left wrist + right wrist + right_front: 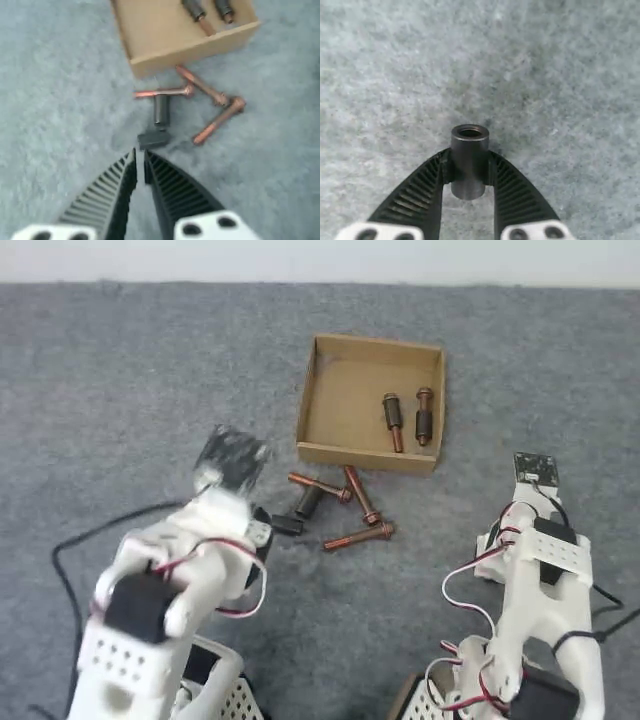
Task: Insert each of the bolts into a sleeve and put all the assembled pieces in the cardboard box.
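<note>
Black sleeve [468,150] pinched upright in right gripper [468,159], per its wrist view; left gripper [140,159] closed, empty.

A grey, short-pile carpet [120,390] covers the work surface from edge to edge, its nap mottled in lighter and darker flecks. At the far side in the high view, the carpet ends in a straight line against a pale, plain strip of wall [300,260].
</note>
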Available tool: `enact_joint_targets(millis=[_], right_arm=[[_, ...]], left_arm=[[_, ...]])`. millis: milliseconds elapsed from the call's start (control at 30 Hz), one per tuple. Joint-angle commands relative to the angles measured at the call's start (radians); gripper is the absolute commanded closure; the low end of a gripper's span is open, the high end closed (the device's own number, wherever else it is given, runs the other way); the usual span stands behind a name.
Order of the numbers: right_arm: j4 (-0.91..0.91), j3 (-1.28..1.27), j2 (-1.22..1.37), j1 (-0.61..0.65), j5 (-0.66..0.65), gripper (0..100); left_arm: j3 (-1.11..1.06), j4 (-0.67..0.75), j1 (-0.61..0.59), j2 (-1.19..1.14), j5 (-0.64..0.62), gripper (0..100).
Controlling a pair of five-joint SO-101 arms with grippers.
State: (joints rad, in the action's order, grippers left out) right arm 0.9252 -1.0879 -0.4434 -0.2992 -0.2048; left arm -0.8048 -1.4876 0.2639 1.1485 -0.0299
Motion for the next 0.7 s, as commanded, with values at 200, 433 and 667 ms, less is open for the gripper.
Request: enact_joint_targets(millis=[200,433,667], right_arm=[[-0.033,0.005,-0.036,-0.016,-0.017,99.1],[-0.036,0.005,-0.036,-0.018,-0.017,99.1],[-0.033,0.003,-0.036,-0.018,-0.049,99.1]], left_arm=[[0.374,-0.086,0.265,-0.583,0.183,97],[0.377,0.064,0.33,-0.812,0.256,97],[0.259,0.255,0.333,-0.902,0.273,82]])
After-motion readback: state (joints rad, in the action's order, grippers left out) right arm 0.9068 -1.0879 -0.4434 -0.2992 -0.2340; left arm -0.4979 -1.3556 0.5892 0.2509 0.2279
